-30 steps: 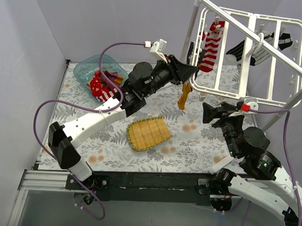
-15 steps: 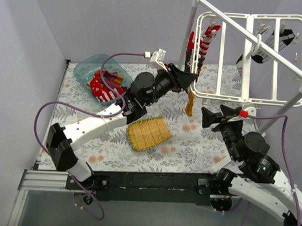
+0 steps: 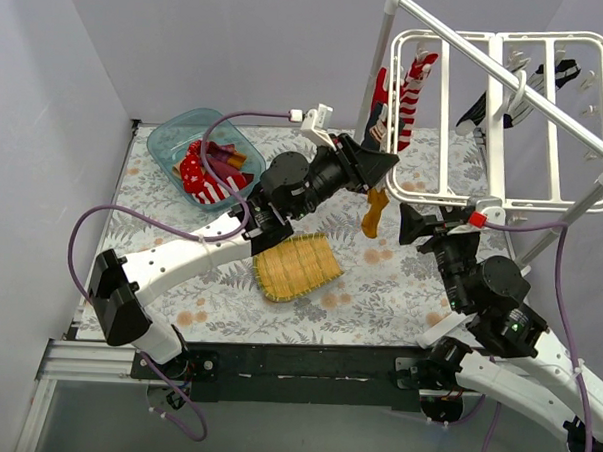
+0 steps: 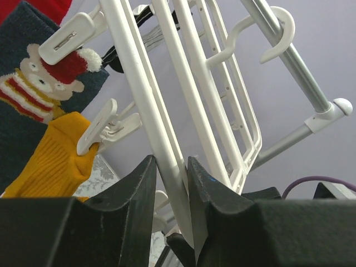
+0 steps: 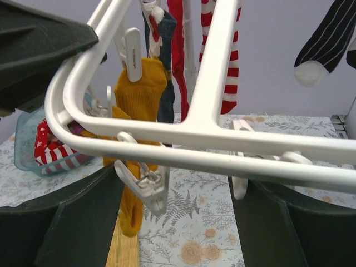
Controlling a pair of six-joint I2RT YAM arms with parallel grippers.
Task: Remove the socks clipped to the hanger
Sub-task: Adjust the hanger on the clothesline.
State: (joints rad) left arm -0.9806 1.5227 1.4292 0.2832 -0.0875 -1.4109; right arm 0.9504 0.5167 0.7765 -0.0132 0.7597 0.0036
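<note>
Your left pincer (image 4: 171,167), bottom centre, is clamped on a bar of the hanger (image 4: 139,83); your right pincer (image 5: 175,179) stands wide apart, a mustard sock (image 5: 142,89) clipped at upper left.

On my left wrist view, the left gripper (image 4: 172,167) has one finger pressed against each side of a white bar of the hanger (image 4: 192,105). Left of this bar, a white clip (image 4: 103,125) pinches the mustard yellow sock (image 4: 55,161). An upper clip (image 4: 67,38) holds the navy bear-pattern sock (image 4: 19,133). At top right, the hook (image 4: 267,33) sits over the grey pole (image 4: 300,78).
</note>
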